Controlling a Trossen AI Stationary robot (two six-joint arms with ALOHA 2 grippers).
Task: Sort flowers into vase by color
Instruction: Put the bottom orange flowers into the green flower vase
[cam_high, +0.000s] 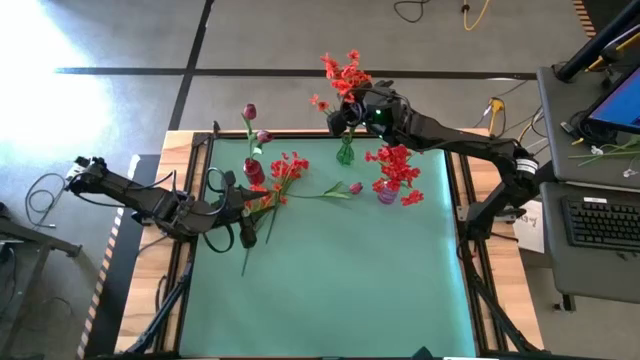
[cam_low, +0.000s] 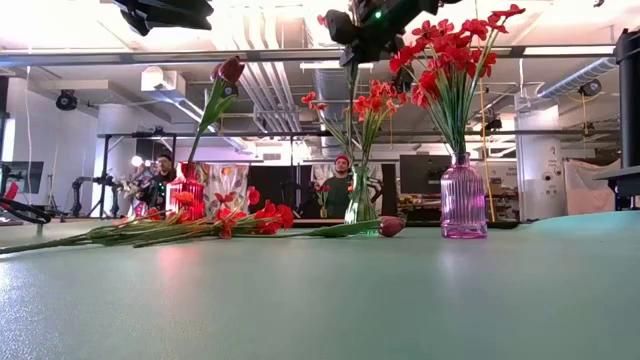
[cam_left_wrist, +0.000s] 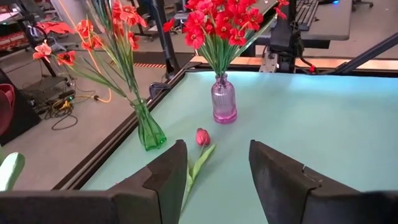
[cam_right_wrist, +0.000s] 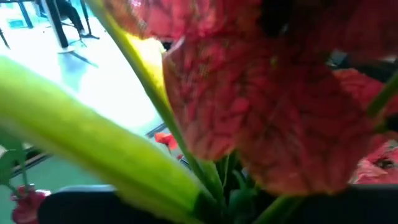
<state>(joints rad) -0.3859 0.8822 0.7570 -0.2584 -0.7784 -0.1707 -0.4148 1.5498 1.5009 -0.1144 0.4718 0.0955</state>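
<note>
Blurred red petals and a thick green stalk crowd the right wrist view: the right gripper (cam_high: 345, 110) is clenched on an orange-red spray (cam_high: 343, 72) directly over the green vase (cam_high: 345, 153) near the counter's far edge. That stem stands close to upright, blossoms up and stalk down toward the vase mouth, so the coming move looks like a straight drop along the stem's own axis; I cannot tell whether the stalk end is already inside the neck.

Just beside it toward the right edge, the purple vase (cam_high: 387, 192) holds the bright red clusters (cam_high: 396, 166). Between the two vases, nearer the middle of the counter, a magenta tulip (cam_high: 354, 187) lies flat, bud pointing toward the purple vase and its stalk running back toward the left edge. A loose bundle of red and orange stems (cam_high: 278, 178) lies further along that line, stalks trailing toward the near-left corner.

Nearest these lying stems is the left gripper (cam_high: 247, 196). Its fingers (cam_left_wrist: 166, 177) are released and hold nothing, aimed along the tulip's length, bud away from them. Behind the bundle, the red vase (cam_high: 254, 172) holds two dark tulips (cam_high: 249, 112).
</note>
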